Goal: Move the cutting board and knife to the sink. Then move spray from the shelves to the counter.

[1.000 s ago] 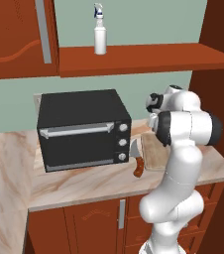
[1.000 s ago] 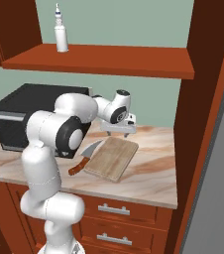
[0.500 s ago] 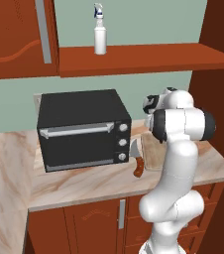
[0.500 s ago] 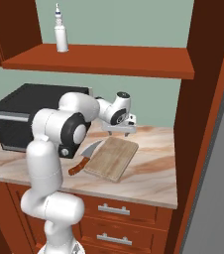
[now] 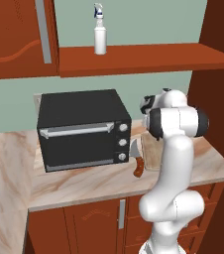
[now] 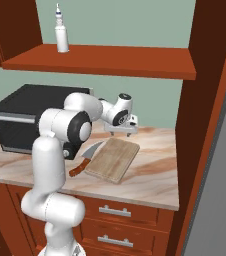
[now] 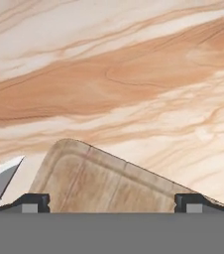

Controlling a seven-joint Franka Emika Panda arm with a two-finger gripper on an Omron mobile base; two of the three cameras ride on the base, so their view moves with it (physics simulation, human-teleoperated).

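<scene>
- So in the last second barely anything changed: the white arm drifted a touch, and the hand (image 6: 122,131) stayed hovering over the far end of the flat light-brown wooden cutting board (image 6: 112,158), with nothing on the table shifting.
- The hand's two dark tips (image 7: 30,202) were spread as wide as they go, nothing between them, so no grab had happened yet.
- My read: it was lining up for the first pick, meaning the whole job was still ahead.
- In the hand view the board's rounded corner (image 7: 99,183) sat right between the tips, with beige marble-patterned stone table (image 7: 134,79) beyond it and a sliver of silver blade (image 7: 0,181) off to one side.
- The small knife with the curved silver blade and reddish-brown wooden handle (image 6: 83,162) lay just beside the board, its blade touching or overlapping the board's edge, next to the black oven (image 5: 82,129).
- The little white plastic spray bottle with the pale blue-grey nozzle (image 5: 100,31) stood upright on the reddish-brown wooden plank shelf (image 5: 143,55), well above and apart from the hand.
- Couldn't see the sink from here.
</scene>
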